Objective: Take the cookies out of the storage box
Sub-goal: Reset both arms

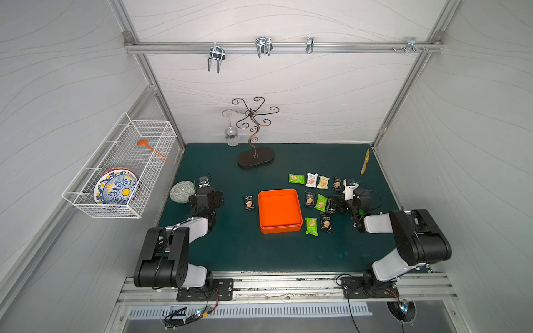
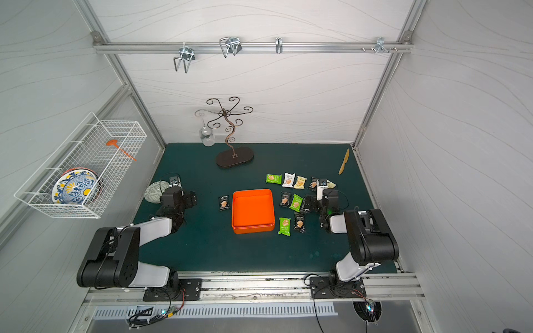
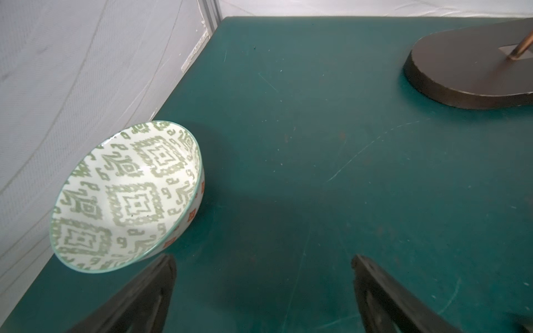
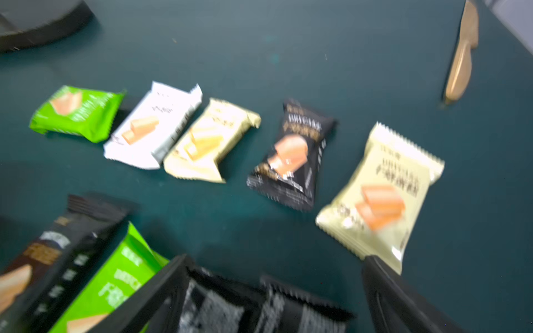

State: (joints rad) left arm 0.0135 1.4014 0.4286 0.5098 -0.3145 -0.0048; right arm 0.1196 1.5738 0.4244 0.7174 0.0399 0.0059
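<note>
The orange storage box (image 1: 279,210) (image 2: 253,210) sits mid-mat, and no packet shows inside it in both top views. Several cookies lie on the mat to its right, among them a green one (image 1: 296,178), a white one (image 4: 153,127) and a pale yellow one (image 4: 380,193). One black packet (image 1: 249,202) lies left of the box. My right gripper (image 1: 331,204) (image 4: 274,274) is open just above the mat, with a black packet (image 4: 259,308) lying loose between its fingers. My left gripper (image 1: 210,198) (image 3: 264,276) is open over bare mat beside the bowl.
A green-patterned bowl (image 3: 127,196) (image 1: 182,191) stands close to my left gripper. At the back are a dark oval stand base (image 1: 256,158) and a hanging wine glass (image 1: 231,135). A wooden knife (image 1: 365,161) lies at the back right. A white wire basket (image 1: 115,173) hangs on the left wall.
</note>
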